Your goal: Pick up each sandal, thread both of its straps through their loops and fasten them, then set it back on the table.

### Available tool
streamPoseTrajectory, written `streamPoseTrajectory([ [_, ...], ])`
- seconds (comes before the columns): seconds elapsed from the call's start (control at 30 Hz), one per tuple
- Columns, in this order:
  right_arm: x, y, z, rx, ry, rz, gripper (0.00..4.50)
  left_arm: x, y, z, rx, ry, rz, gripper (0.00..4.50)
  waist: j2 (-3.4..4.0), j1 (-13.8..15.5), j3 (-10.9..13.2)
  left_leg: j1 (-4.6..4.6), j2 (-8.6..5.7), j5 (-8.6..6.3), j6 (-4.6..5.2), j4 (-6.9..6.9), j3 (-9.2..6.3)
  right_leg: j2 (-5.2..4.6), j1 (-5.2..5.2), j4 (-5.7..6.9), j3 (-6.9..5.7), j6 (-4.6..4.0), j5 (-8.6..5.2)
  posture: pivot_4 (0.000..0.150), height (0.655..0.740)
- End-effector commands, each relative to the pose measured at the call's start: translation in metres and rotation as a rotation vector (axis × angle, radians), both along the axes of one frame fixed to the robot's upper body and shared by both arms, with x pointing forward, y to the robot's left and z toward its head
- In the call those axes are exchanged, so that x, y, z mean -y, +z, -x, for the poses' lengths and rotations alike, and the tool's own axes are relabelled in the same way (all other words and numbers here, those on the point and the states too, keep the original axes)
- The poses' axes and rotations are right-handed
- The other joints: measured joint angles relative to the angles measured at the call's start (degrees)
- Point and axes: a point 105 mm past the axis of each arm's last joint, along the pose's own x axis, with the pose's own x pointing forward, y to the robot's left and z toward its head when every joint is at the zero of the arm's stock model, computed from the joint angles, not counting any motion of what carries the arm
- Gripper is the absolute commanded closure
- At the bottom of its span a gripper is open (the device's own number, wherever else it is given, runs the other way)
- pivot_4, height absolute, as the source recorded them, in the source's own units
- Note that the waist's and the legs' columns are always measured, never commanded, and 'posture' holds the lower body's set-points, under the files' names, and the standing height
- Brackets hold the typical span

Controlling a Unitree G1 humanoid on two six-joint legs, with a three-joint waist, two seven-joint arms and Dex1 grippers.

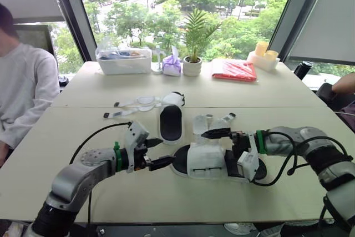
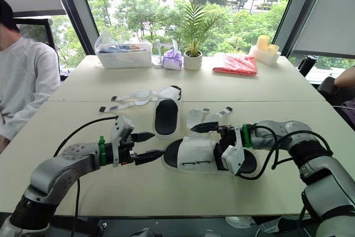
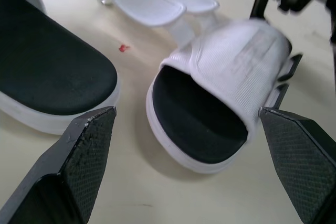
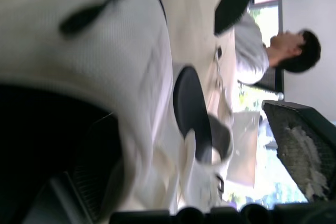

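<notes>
On the table, the near sandal lies between your two grippers with its toe to the left. The second sandal lies just beyond it. Your left gripper is spread wide beside the toe and touches nothing. Your right gripper is also spread wide at the heel end. The strap flaps lie loose on the far side. I think you should first grip the sole firmly, then lift it level, so that each flap can reach its black loop.
</notes>
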Motion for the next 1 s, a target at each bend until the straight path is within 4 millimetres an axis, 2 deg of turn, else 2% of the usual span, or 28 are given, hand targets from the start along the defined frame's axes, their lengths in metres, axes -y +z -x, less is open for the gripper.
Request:
streamPoseTrajectory([
  [0.03,0.032,0.028,-0.003,0.071,-0.123,-0.032,0.01,0.012,0.005,-0.007,0.080,-0.087,-0.024,0.00,0.00,0.03,0.00,0.00,0.00,-0.01,0.01,0.00,0.00,0.00,0.00,-0.01,0.00,0.00,0.00,0.150,0.7400],
  [0.1,0.052,0.033,-0.003,0.067,-0.218,-0.045,0.01,0.019,0.003,-0.010,0.091,-0.139,-0.044,0.00,0.00,-0.09,0.00,0.00,0.00,-0.02,0.04,-0.01,0.01,0.00,0.02,-0.03,0.00,0.00,0.00,0.150,0.7400],
  [0.2,0.083,0.045,-0.008,0.072,-0.390,-0.113,0.00,0.026,-0.006,-0.013,0.109,-0.200,-0.088,1.33,0.00,-0.39,0.00,0.07,0.01,-0.04,0.07,-0.03,0.06,0.00,0.05,-0.04,0.02,0.02,0.01,0.150,0.7400],
  [0.27,0.098,0.053,-0.009,0.053,-0.499,-0.203,0.00,0.032,-0.005,-0.014,0.106,-0.229,-0.078,2.38,0.00,-0.57,0.00,0.14,0.03,-0.05,0.09,-0.10,0.09,0.02,0.07,-0.04,0.05,0.02,0.01,0.150,0.7400],
  [0.33,0.107,0.063,-0.013,0.009,-0.600,-0.342,0.00,0.035,-0.010,-0.012,0.107,-0.265,-0.110,3.52,0.00,-0.56,0.00,0.16,0.05,-0.05,0.09,-0.10,0.09,0.03,0.08,-0.04,0.06,0.03,0.01,0.150,0.7400],
  [0.4,0.112,0.075,-0.021,-0.076,-0.707,-0.540,0.00,0.037,-0.017,-0.012,0.111,-0.289,-0.151,4.47,0.00,-0.63,0.00,0.17,0.06,-0.07,0.12,-0.09,0.07,0.04,0.10,-0.03,0.06,0.03,0.02,0.150,0.7400],
  [0.47,0.111,0.080,-0.030,-0.253,-0.793,-0.762,0.00,0.039,-0.022,-0.011,0.105,-0.309,-0.179,4.47,0.00,-0.60,0.00,0.20,0.08,-0.17,0.30,-0.06,0.06,0.04,0.12,-0.02,0.08,0.04,0.02,0.150,0.7400],
  [0.57,0.096,0.080,-0.041,-0.607,-0.868,-1.074,0.00,0.042,-0.027,-0.012,0.122,-0.329,-0.220,4.47,0.00,-0.24,0.00,0.19,0.10,-0.24,0.41,0.00,-0.03,0.03,0.14,0.03,0.05,0.03,0.02,0.150,0.7400],
  [0.6,0.089,0.075,-0.047,-0.814,-0.908,-1.222,0.00,0.044,-0.029,-0.012,0.130,-0.336,-0.235,4.47,0.01,-0.19,-0.01,0.18,0.10,-0.28,0.49,0.01,-0.05,0.02,0.15,0.04,0.05,0.03,0.02,0.150,0.7400],
  [0.67,0.066,0.068,-0.052,-1.178,-0.924,-1.406,0.00,0.046,-0.032,-0.012,0.151,-0.350,-0.263,4.47,0.00,-0.19,-0.02,0.17,0.11,-0.32,0.54,0.03,-0.05,-0.04,0.15,0.04,0.03,0.00,0.03,0.150,0.7400],
  [0.77,0.049,0.067,-0.056,-1.489,-0.926,-1.557,0.00,0.050,-0.033,-0.013,0.177,-0.354,-0.280,4.47,0.04,0.09,-0.04,0.14,0.07,-0.33,0.56,-0.02,-0.11,-0.32,0.14,0.03,-0.09,-0.04,0.03,0.150,0.7400],
  [0.87,0.048,0.049,-0.066,-1.762,-1.055,-1.706,0.00,0.056,-0.031,-0.015,0.207,-0.339,-0.266,4.47,0.06,0.55,-0.05,0.06,-0.04,-0.36,0.58,-0.08,-0.13,-0.48,0.10,-0.01,-0.14,-0.10,0.00,0.150,0.7400],
  [1.0,0.052,0.033,-0.067,-1.896,-1.196,-1.751,0.00,0.061,-0.028,-0.016,0.228,-0.328,-0.255,4.47,0.08,1.18,-0.07,-0.04,-0.13,-0.38,0.62,-0.07,-0.08,-0.57,0.06,-0.09,-0.15,-0.21,-0.05,0.150,0.7400],
])
